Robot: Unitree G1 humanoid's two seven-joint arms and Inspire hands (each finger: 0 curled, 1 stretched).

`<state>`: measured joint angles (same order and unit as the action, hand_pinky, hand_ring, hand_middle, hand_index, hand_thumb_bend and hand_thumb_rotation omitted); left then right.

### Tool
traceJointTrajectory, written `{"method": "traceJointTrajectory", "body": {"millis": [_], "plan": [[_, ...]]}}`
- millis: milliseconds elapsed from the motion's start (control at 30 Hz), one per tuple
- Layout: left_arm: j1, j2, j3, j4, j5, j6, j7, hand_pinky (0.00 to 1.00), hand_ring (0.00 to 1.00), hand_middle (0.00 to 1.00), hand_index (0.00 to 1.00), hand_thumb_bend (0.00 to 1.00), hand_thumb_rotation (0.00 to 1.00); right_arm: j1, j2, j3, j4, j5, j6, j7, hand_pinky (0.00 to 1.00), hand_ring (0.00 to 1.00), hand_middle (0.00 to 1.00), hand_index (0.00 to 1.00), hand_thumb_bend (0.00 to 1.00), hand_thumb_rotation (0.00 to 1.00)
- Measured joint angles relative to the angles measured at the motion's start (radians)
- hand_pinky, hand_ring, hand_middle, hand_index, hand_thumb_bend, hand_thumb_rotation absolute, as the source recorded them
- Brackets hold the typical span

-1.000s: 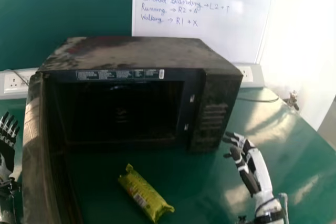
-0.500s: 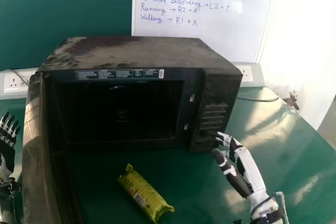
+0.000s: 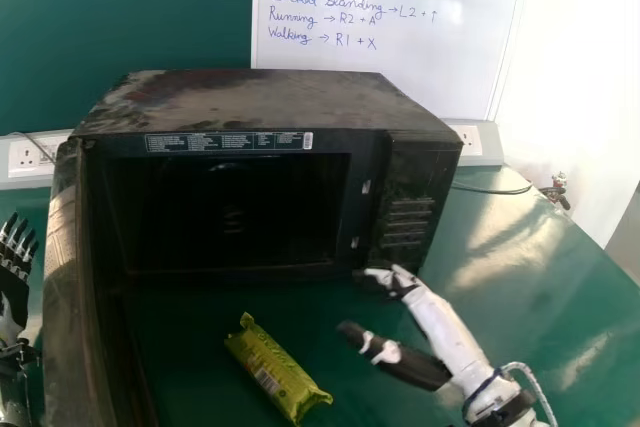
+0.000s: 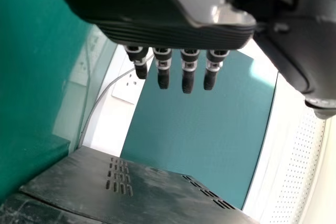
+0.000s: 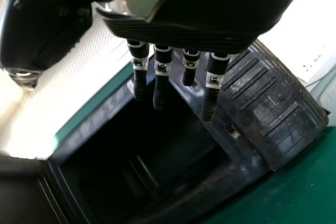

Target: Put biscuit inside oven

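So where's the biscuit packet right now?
In the head view, the yellow-green biscuit packet lies on the green table, in front of the oven, left of the robot's right hand.

We note strong brightness at the head view's right: wall (image 3: 575, 77) nearly white, pale glare patches on the green tabletop (image 3: 590, 297). The microwave oven (image 3: 260, 97) has a deeply shadowed cavity (image 3: 190, 222). In the right wrist view, we record washed-out glare beyond it.
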<state>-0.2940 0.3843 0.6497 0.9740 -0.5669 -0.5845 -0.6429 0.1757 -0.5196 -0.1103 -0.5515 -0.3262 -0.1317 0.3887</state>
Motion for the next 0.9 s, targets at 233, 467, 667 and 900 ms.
{"method": "traceJointTrajectory", "body": {"millis": [233,467,667,900], "plan": [[0.0,0.0,-0.001,0.001,0.001,0.0,0.001,0.0,0.61,0.71,0.81,0.2,0.99,-0.034,-0.058,0.036,-0.072,-0.044,0.062,0.085,0.71,0.8,0.84,0.86,0.97,0.55],[-0.001,-0.001,-0.001,0.0,0.006,-0.004,0.006,0.0,0.61,0.71,0.8,0.2,1.0,-0.091,-0.108,0.07,-0.141,-0.085,0.129,0.177,0.69,0.79,0.83,0.85,0.97,0.55],[-0.001,-0.002,-0.001,0.0,0.006,-0.007,0.004,0.0,0.6,0.7,0.8,0.19,1.0,-0.14,-0.144,0.113,-0.199,-0.192,0.218,0.268,0.68,0.76,0.8,0.84,0.99,0.6],[-0.001,-0.002,-0.001,0.0,0.006,-0.007,0.002,0.0,0.61,0.71,0.81,0.19,1.0,-0.178,-0.159,0.162,-0.232,-0.311,0.263,0.336,0.65,0.73,0.77,0.82,1.0,0.63]]}}
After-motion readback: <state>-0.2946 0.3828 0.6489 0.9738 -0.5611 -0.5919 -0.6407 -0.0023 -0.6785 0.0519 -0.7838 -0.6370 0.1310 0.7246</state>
